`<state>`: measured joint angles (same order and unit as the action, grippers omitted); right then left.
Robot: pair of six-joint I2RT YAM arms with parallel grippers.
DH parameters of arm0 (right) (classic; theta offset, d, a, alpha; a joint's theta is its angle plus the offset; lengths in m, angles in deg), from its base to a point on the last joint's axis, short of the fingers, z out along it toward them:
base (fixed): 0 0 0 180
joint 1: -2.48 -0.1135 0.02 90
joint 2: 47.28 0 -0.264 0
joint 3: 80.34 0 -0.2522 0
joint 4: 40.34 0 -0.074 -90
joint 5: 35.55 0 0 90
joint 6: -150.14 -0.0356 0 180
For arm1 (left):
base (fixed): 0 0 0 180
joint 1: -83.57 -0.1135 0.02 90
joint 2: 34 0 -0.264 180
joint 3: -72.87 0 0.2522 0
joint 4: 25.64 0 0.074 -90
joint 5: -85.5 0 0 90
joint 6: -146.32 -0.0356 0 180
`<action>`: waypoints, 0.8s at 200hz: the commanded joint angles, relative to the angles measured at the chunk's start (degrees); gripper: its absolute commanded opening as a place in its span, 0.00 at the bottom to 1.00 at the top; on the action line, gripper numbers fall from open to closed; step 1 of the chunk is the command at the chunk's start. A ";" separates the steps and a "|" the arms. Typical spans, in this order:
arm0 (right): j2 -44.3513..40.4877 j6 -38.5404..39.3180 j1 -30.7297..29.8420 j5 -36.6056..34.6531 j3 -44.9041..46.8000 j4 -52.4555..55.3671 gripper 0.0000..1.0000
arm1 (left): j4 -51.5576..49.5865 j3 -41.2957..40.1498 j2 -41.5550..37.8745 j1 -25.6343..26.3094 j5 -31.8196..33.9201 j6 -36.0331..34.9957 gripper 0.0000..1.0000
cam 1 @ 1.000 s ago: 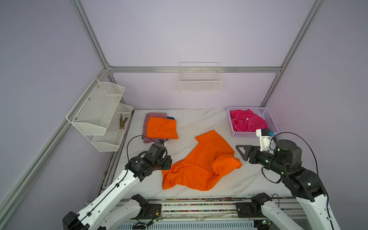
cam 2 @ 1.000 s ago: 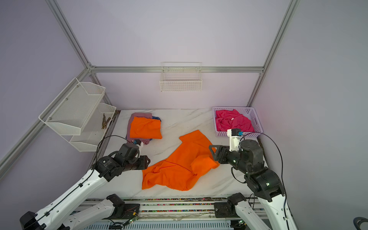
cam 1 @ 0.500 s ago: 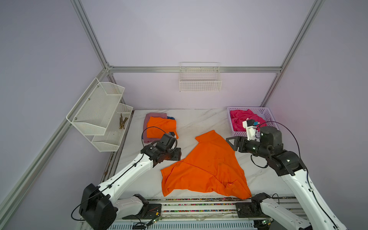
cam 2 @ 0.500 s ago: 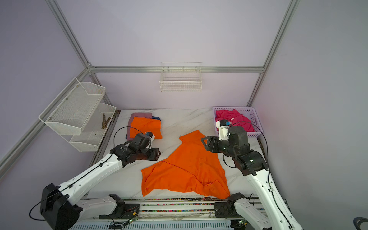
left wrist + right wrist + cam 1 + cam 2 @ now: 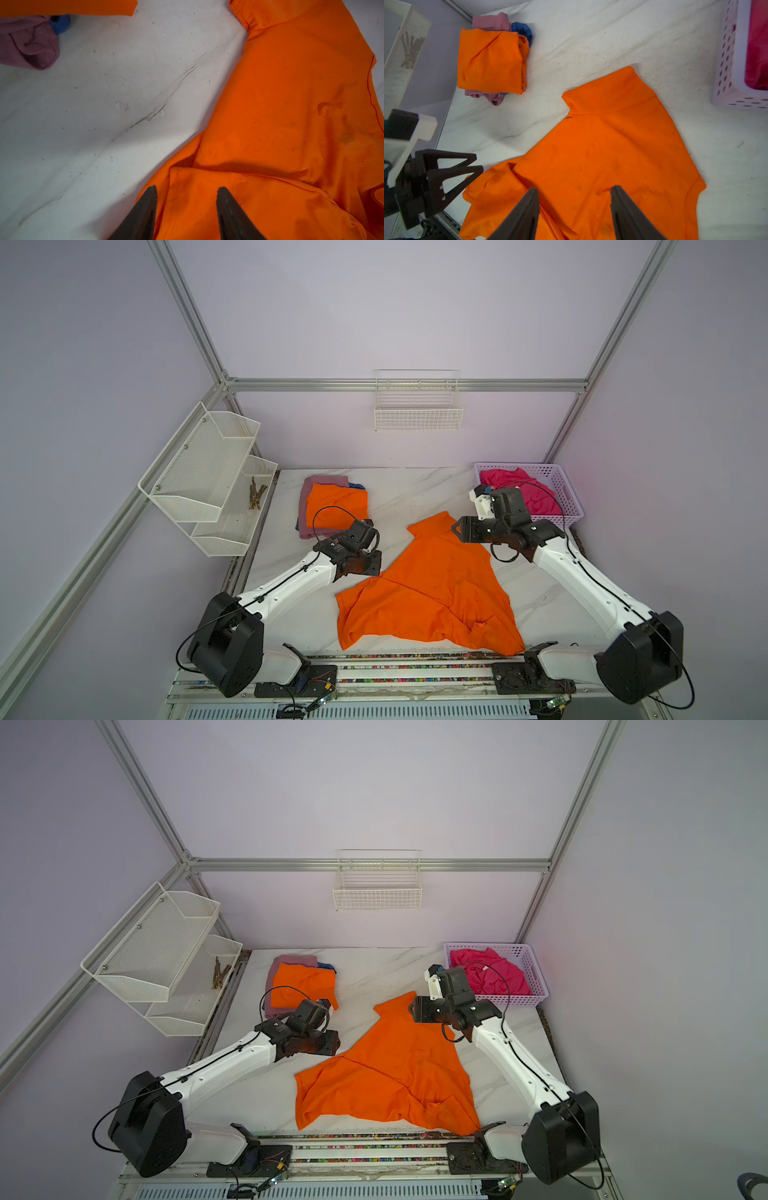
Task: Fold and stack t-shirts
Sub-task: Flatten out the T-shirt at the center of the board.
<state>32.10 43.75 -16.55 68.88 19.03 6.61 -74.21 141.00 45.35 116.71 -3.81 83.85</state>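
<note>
At the back left of the desk [image 5: 415, 489] stands the finished part of the job: a stack with the blue t-shirt [image 5: 522, 31] peeping out lowest, the mauve-pink t-shirt in the middle, and the folded orange t-shirt [image 5: 336, 506] on top. Three of the five shirts look folded and stacked, though the pile is a little ragged at its edges.

Just in front of the stack, the left end effector [image 5: 187, 189] has its fingers spread over a turned-over flap at the left edge of the open orange t-shirt [image 5: 432, 593]. It pinches nothing, and the tips are clear of the cloth.

That shirt lies in the middle of the desk, reaching to the near edge. It is opened out but not flat: one sleeve points toward the back, the left flap is doubled over, and the near right corner is rumpled. No fold is made in it yet, so the step in hand seems to be smoothing it.

The right end effector [image 5: 574, 188] is by the far sleeve, fingers spread above the cloth, with nothing between them.

At the far right, the hot pink t-shirt [image 5: 519, 493] lies bunched in the basket [image 5: 569, 506], untouched. So two shirts remain, and I judge the task a bit past halfway.
</note>
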 commanded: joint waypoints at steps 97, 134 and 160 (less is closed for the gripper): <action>33.02 6.89 -0.49 -0.65 -26.38 2.86 0.59 | -1.04 2.23 3.82 0.52 -1.61 -1.40 0.50; 35.41 7.59 -0.60 -0.04 -27.08 4.22 0.57 | -0.86 3.56 6.51 0.52 -3.87 -2.53 0.49; 36.55 7.88 -1.16 0.02 -26.83 5.09 0.50 | -0.79 5.55 9.05 0.52 -6.13 -3.71 0.47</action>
<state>67.07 50.59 -16.72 68.42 -6.87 9.48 -75.54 143.18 53.03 117.02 -7.22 82.25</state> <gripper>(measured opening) 0.519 0.474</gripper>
